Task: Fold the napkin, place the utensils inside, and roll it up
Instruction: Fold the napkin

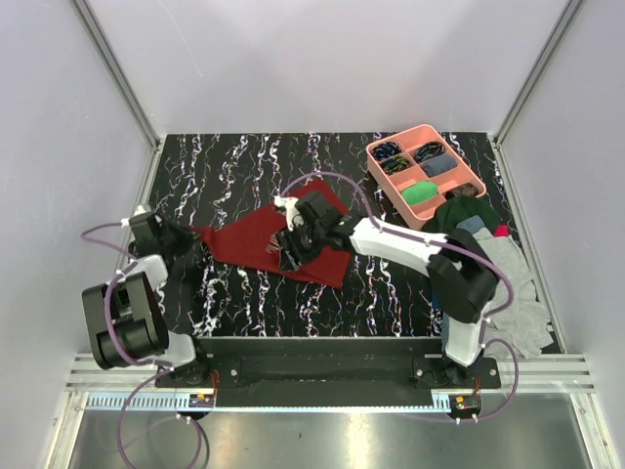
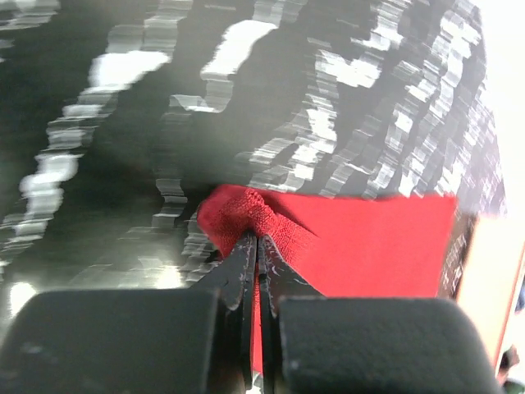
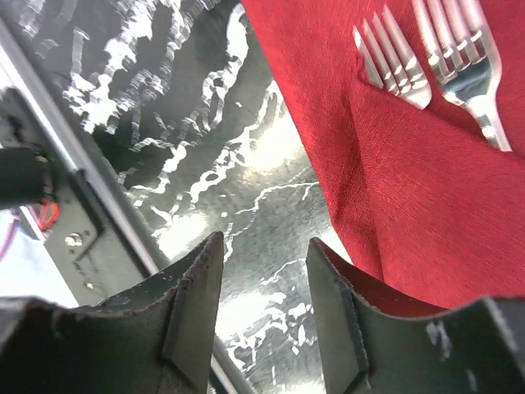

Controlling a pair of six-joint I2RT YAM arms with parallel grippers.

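The maroon napkin (image 1: pixel 256 242) lies partly folded on the black marbled table. My left gripper (image 1: pixel 195 240) is shut on its left corner, and the left wrist view shows the cloth (image 2: pixel 369 246) bunched at the closed fingertips of the left gripper (image 2: pixel 258 240). Above the napkin's middle hovers my right gripper (image 1: pixel 293 246). In the right wrist view the right gripper (image 3: pixel 264 246) is open and empty over bare table just beside the napkin's (image 3: pixel 410 180) edge. The utensils, two silvery forks (image 3: pixel 395 57) (image 3: pixel 463 49), rest on the cloth beyond the fingers.
A pink compartment tray (image 1: pixel 389 188) with small items stands at the back right. A pile of grey, green and blue clothes (image 1: pixel 508 283) lies along the right side. A metal rail (image 3: pixel 57 164) runs along the table's near edge, and white walls enclose the cell.
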